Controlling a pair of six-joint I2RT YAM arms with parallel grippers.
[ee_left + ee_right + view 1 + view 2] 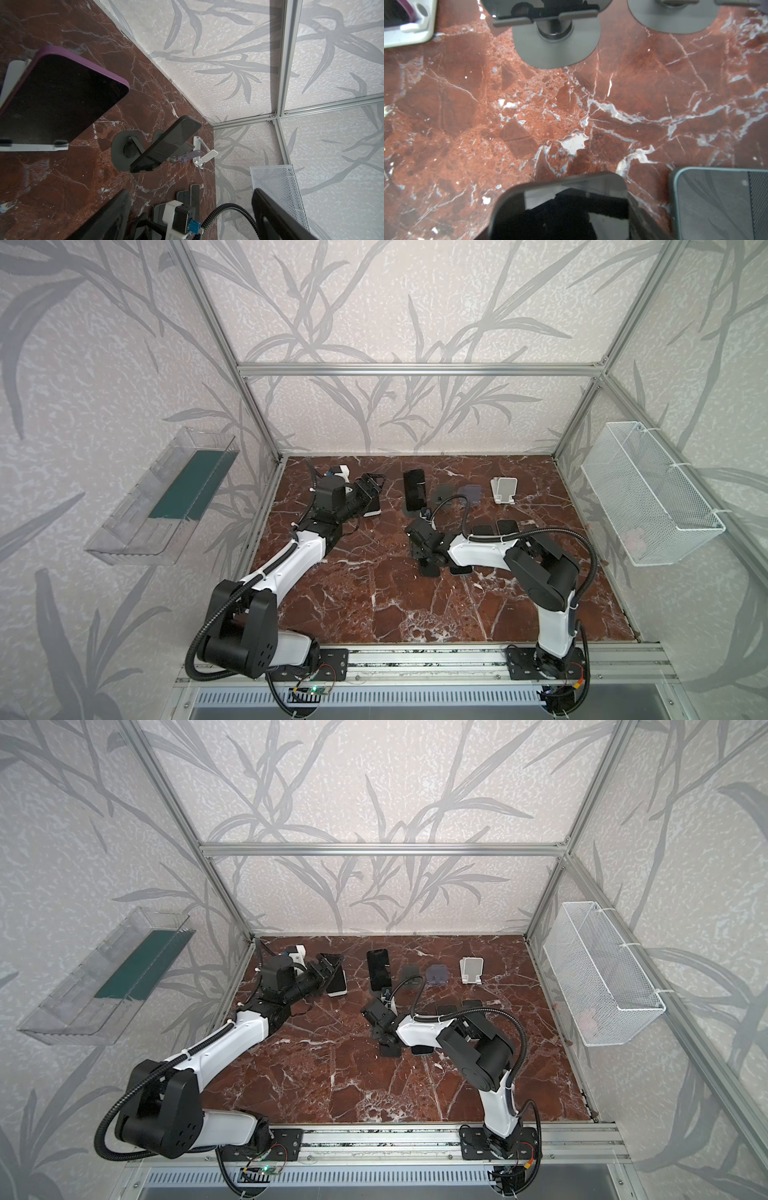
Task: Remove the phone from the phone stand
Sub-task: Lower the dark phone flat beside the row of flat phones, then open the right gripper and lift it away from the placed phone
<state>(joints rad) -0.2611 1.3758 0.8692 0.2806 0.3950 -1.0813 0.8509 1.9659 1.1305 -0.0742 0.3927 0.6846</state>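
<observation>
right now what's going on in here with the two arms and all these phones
The left gripper hangs open beside the purple-cased phone, which leans on its white stand at the back left and is not gripped. The right gripper sits low over a black phone lying flat on the marble table; whether it grips the phone can't be told. A dark phone rests on a grey stand, and three stands to its right hold nothing.
</observation>
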